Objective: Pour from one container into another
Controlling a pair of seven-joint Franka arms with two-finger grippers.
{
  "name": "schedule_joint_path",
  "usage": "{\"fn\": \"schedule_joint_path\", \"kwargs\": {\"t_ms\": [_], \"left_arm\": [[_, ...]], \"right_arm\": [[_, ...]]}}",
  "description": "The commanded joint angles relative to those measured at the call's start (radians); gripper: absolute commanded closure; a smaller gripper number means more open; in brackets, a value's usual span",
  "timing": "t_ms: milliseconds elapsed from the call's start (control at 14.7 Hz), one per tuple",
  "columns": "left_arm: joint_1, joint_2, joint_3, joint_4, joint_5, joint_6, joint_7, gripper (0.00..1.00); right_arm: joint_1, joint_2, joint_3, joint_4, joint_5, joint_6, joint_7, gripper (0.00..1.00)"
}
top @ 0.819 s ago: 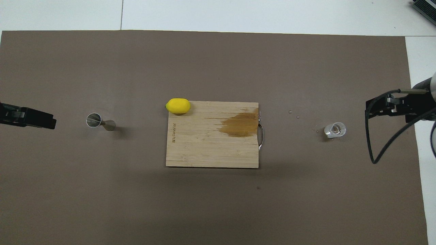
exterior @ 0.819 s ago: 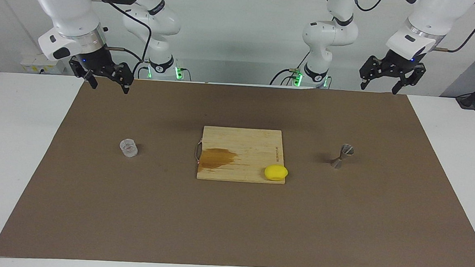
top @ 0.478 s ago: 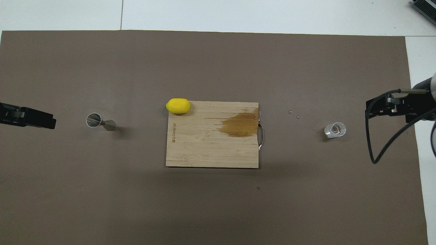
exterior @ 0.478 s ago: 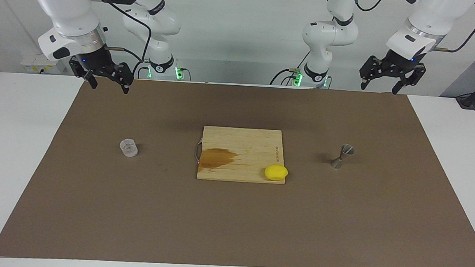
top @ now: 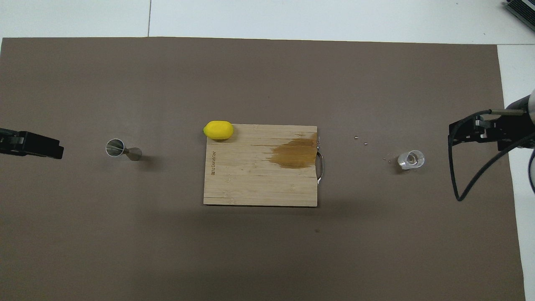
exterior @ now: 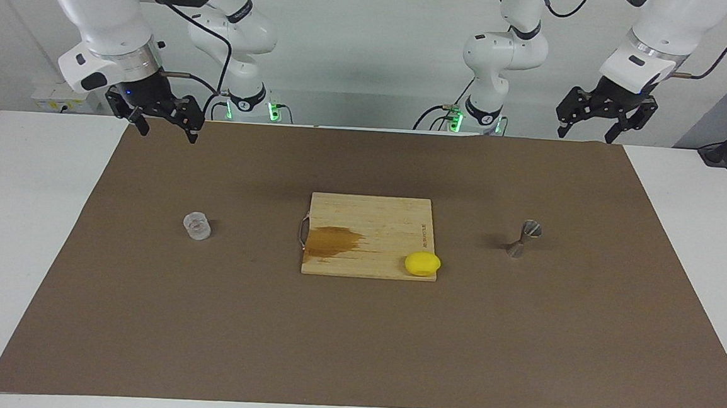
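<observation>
Glass tumbler (exterior: pixel 197 226) and steel jigger (exterior: pixel 523 238) stand upright and well apart on the brown mat (exterior: pixel 354 355), one toward each arm's end of the table, with a wooden cutting board (exterior: pixel 368 223) between them; this spacing looks meant to give each arm its own vessel to reach. The right gripper (exterior: pixel 164 125) hangs in the air with its fingers spread and nothing between them, above the mat's edge at the robots' end; the tumbler sits on the mat below it and farther out from the robots, apart from it. The left gripper (exterior: pixel 603 123) is likewise raised, spread and empty, over the middle of the mat's side edge at its own end, and the jigger stands on the mat below it, farther out from the robots, also untouched. Neither vessel is held, so the pour appears not yet begun, and the open fingers suit an approach to a grasp. The likely plan is for the right gripper to descend on the tumbler, close on its faceted wall and carry it across to the jigger. A lemon (exterior: pixel 422 264) rests at the board's corner toward the jigger, and a dark stain (exterior: pixel 334 240) marks the board near its metal handle (exterior: pixel 302 230). A few small specks (top: pixel 360 140) lie on the mat between board and tumbler. The jigger's narrow waist and small mouth suggest it could tip or be missed easily.
</observation>
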Motion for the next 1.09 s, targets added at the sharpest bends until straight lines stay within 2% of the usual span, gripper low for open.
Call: {"fn": "schedule_joint_path", "kwargs": {"t_ms": [0, 273, 546, 614, 751, 887, 1024], "left_arm": [[0.0, -0.02, -0.005, -0.048, 0.022, 0.03, -0.079, 0.0], [0.0, 0.052, -0.005, -0.016, 0.022, 0.042, -0.114, 0.0], [0.012, 0.201, 0.0, 0.08, -0.035, 0.032, -0.23, 0.0], [0.021, 0.213, 0.004, 0.07, -0.088, 0.041, -0.312, 0.0], [0.072, 0.223, 0.043, 0.01, -0.278, 0.078, -0.488, 0.0], [0.102, 0.223, 0.051, -0.054, -0.345, 0.118, -0.572, 0.0], [0.156, 0.198, 0.051, -0.172, -0.493, 0.2, -0.687, 0.0]], "right_arm": [[-0.008, -0.007, 0.006, -0.014, -0.009, 0.009, 0.008, 0.0], [-0.008, -0.007, 0.006, -0.013, -0.009, 0.009, 0.008, 0.0], [-0.008, -0.007, 0.006, -0.013, -0.009, 0.009, 0.008, 0.0], [-0.008, -0.007, 0.006, -0.013, -0.009, 0.009, 0.008, 0.0], [-0.008, -0.007, 0.006, -0.013, -0.009, 0.009, 0.008, 0.0], [-0.008, -0.007, 0.006, -0.013, -0.009, 0.009, 0.008, 0.0], [-0.008, -0.007, 0.006, -0.013, -0.009, 0.009, 0.008, 0.0]]}}
